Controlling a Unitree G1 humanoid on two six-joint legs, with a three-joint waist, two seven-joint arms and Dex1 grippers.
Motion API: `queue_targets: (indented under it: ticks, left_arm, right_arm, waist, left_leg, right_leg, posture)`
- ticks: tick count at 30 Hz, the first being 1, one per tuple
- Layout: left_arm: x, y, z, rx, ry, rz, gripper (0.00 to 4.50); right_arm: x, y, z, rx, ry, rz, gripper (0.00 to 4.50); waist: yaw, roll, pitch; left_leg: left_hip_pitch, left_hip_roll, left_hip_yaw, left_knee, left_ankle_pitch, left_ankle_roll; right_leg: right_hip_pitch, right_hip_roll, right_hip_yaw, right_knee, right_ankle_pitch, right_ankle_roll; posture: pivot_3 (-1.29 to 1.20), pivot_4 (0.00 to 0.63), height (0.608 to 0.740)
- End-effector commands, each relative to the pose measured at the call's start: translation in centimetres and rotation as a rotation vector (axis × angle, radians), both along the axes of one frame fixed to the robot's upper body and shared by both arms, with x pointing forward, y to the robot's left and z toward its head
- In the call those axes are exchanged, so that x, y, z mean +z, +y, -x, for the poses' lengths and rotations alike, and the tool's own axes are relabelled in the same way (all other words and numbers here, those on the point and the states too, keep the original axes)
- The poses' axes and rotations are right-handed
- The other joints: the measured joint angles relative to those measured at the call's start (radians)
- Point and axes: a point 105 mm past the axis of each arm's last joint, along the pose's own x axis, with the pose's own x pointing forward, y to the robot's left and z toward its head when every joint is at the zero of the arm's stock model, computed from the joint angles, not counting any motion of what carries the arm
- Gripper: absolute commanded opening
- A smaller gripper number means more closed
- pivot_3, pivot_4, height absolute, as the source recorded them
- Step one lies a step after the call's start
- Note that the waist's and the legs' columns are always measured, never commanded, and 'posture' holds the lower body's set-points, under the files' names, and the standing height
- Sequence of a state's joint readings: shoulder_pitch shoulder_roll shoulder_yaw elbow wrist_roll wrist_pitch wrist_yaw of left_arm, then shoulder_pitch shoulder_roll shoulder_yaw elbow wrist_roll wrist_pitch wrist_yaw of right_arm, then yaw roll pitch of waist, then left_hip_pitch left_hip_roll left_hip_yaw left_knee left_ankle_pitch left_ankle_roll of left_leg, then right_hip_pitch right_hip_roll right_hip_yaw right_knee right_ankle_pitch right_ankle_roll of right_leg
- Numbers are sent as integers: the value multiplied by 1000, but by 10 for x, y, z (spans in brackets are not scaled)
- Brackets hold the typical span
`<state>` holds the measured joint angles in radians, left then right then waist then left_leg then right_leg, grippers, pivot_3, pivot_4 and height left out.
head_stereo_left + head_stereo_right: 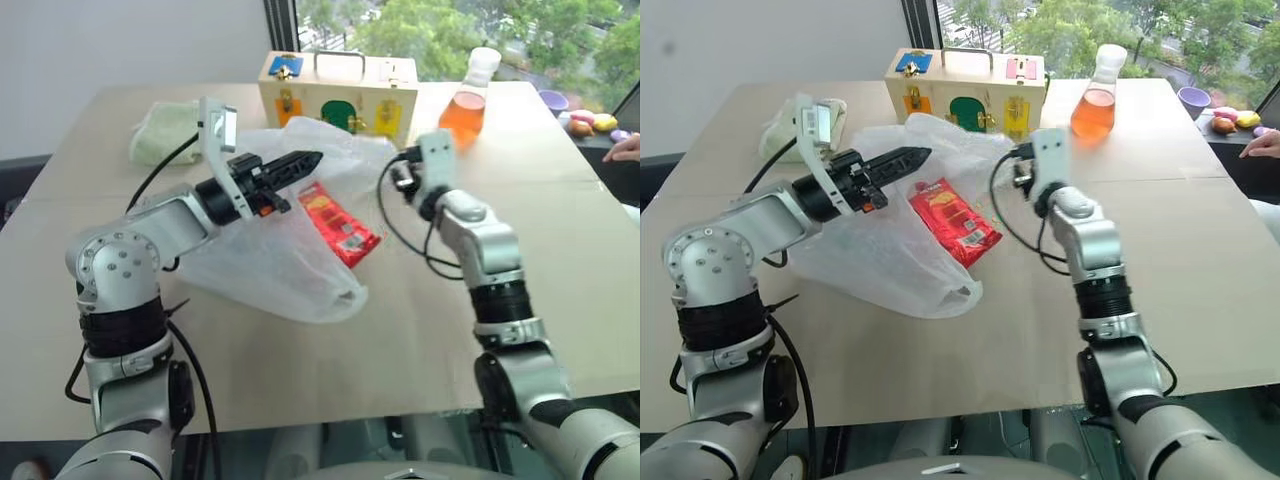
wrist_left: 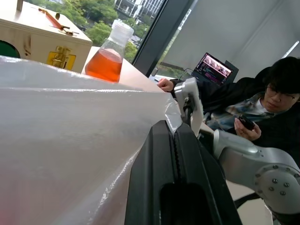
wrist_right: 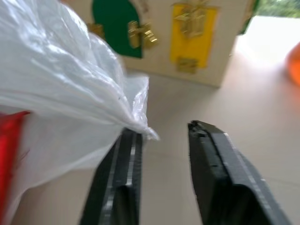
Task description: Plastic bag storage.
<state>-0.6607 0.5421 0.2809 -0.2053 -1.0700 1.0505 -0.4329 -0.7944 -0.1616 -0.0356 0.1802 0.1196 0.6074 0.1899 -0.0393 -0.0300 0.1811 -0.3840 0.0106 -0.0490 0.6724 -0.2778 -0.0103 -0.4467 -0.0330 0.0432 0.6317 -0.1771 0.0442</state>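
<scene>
The plastic bag (image 1: 255, 265), thin, crinkly and whitish, lies spread over the middle of the table with one side pulled up. My left gripper (image 1: 312, 158) hovers over it, shut on the raised film, which runs taut to its fingertips (image 2: 174, 133). My right gripper (image 3: 164, 136) is at the bag's far right corner with its jaws open. A crumpled bag edge (image 3: 136, 117) rests against one finger, and the gap between the fingers holds nothing. A shiny red snack packet (image 1: 340, 225) lies on the bag between the two grippers.
A wooden latch box (image 1: 340, 95) stands behind the bag, with a flask of orange liquid (image 1: 465, 108) to its right. A pale green cloth (image 1: 165, 130) lies at the back left. Small toys (image 1: 585, 122) and a person's hand (image 1: 625, 148) are at the far right edge.
</scene>
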Motion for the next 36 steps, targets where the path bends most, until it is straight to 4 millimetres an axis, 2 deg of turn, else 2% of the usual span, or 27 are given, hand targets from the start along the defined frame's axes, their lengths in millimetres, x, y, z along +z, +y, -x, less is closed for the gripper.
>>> queue_targets:
  ticks: [1, 5, 7, 9, 10, 13, 17, 18, 21, 25, 28, 30, 32, 36]
  left_arm:
    - [8, -7, -9, -20, -60, -25, 0]
    - [11, -29, -27, -101, -91, -40, 0]
    - [11, -39, -31, -149, -100, -58, 0]
    - [13, -42, -29, -208, -92, -46, 0]
    - [17, -41, -21, -274, -71, -11, 0]
    - [19, -31, 20, -477, -23, -3, 729]
    - [-7, -18, 77, -709, 170, -93, 2504]
    - [-15, -17, 89, -760, 222, -115, 3130]
    - [-40, -25, 100, -791, 242, -226, 4470]
    - [-66, -51, 88, -780, 174, -306, 4470]
    - [-97, -71, 62, -714, -75, -539, 4470]
    - [-96, -83, 53, -700, -161, -543, 4470]
    - [-90, -88, 56, -730, -99, -461, 4470]
    - [-91, -88, 78, -874, 48, -373, 4470]
  right_arm:
    - [25, -32, 0, -52, -98, 42, 45]
    - [26, -77, 7, -131, -104, 109, 45]
    - [28, -91, 13, -160, -108, 128, 45]
    - [29, -100, 21, -181, -110, 140, 45]
    - [28, -103, 26, -185, -109, 149, 45]
    - [18, -98, 40, -158, -82, 161, 0]
    - [3, -94, 49, -145, -41, 152, 0]
    - [1, -93, 50, -148, -35, 146, 0]
    - [-1, -92, 52, -154, -25, 132, 0]
    - [-4, -91, 55, -155, -7, 129, 0]
    - [-6, -89, 58, -150, 8, 143, 0]
    - [-7, -86, 59, -149, 15, 153, 0]
    - [-7, -85, 59, -152, 17, 163, 0]
    - [-7, -85, 60, -161, 19, 169, 0]
  waist:
    - [-1, 0, 0]
    - [6, 1, 0]
    - [3, 1, 0]
    - [-3, 1, 1]
    - [-8, 2, 1]
    - [-27, 2, 1]
    - [-36, 3, 1]
    - [-34, 3, 2]
    - [-16, 4, 2]
    - [7, 4, 2]
    - [9, 4, 2]
    - [6, 4, 2]
    - [0, 4, 2]
    - [-5, 4, 2]
  left_leg:
    - [0, 0, 0, -1, 0, 0]
    - [-1, 0, 0, -1, 0, 0]
    - [-2, 0, 0, -1, 0, 0]
    - [-2, 0, 1, -2, 0, 1]
    - [-1, 0, 2, -2, 0, 1]
    - [-2, 1, 2, -5, 0, 1]
    - [-1, 1, 1, -6, -1, 2]
    - [0, 1, 2, -5, -1, 2]
    - [0, 0, 2, -4, -1, 3]
    - [1, -1, 1, -1, 1, 5]
    - [3, -2, 1, 0, 2, 5]
    - [3, -2, 2, 0, 2, 4]
    - [2, -2, 3, -1, 2, 5]
    - [0, -1, 3, -2, 2, 5]
  right_leg:
    - [0, 0, 0, 0, 0, 0]
    - [0, 0, -1, -2, 0, 0]
    - [1, 0, -1, -5, 0, 0]
    - [0, 0, 1, -5, 0, 0]
    - [0, 0, 1, -5, 0, 0]
    - [-3, 1, 2, -5, 0, 0]
    - [-3, 2, 3, -5, 0, 0]
    - [-3, 2, 4, -4, 0, 1]
    - [-1, 1, 4, -5, -1, 2]
    - [3, 2, 5, -4, -3, 5]
    - [5, 3, 9, -4, -3, 4]
    - [4, 4, 10, -4, -1, 0]
    - [3, 4, 11, -4, 1, 3]
    - [0, 5, 12, -4, 1, 3]
  posture:
    - [0, 150, 740]
    - [0, 150, 740]
    - [0, 150, 740]
    - [0, 150, 740]
    - [0, 150, 740]
    - [0, 150, 740]
    - [0, 150, 740]
    - [0, 150, 740]
    - [0, 150, 740]
    - [0, 150, 740]
    - [0, 150, 740]
    - [0, 150, 740]
    - [0, 150, 740]
    - [0, 150, 740]
